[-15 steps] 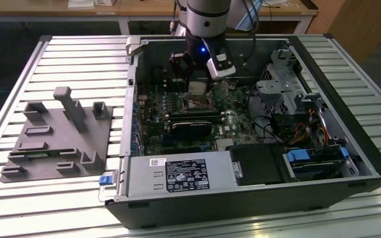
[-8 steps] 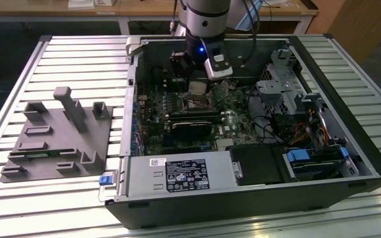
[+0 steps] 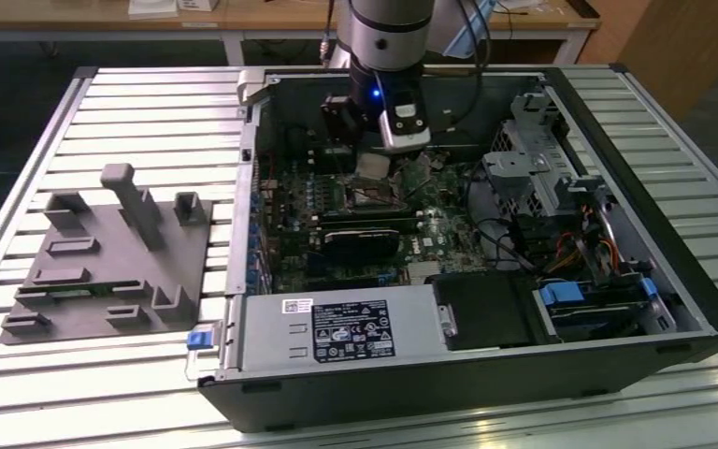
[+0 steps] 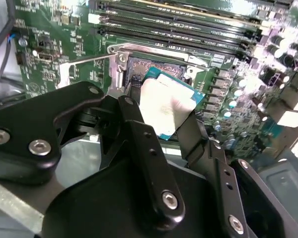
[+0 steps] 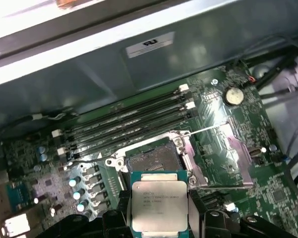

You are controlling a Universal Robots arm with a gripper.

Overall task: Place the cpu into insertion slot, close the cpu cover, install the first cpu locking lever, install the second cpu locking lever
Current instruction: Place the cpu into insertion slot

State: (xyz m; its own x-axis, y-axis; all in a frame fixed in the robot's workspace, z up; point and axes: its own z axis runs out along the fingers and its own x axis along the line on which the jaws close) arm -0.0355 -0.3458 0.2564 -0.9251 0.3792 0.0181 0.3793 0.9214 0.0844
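1. The gripper (image 4: 159,114) is clamped on two edges of the cpu (image 5: 159,206), holding it above the green board;
2. just beyond, the insertion slot (image 5: 154,159) lies bare, the cpu cover (image 5: 194,161) swung open beside it;
3. farther off run the memory slots (image 5: 134,116)

- The arm (image 3: 384,26) is a silver-grey cylinder with a darker band in the exterior view.
- Black cables (image 3: 478,37) run beside it.
- A small blue light (image 3: 373,92) glows on the black wrist.
- A pale grey block (image 3: 406,126) sits beside the light.
- The gripper (image 4: 161,111) is matt black, with rounded links and 2 long flat fingers (image 4: 139,139).
- Silver socket screws (image 4: 170,199) stud the links.
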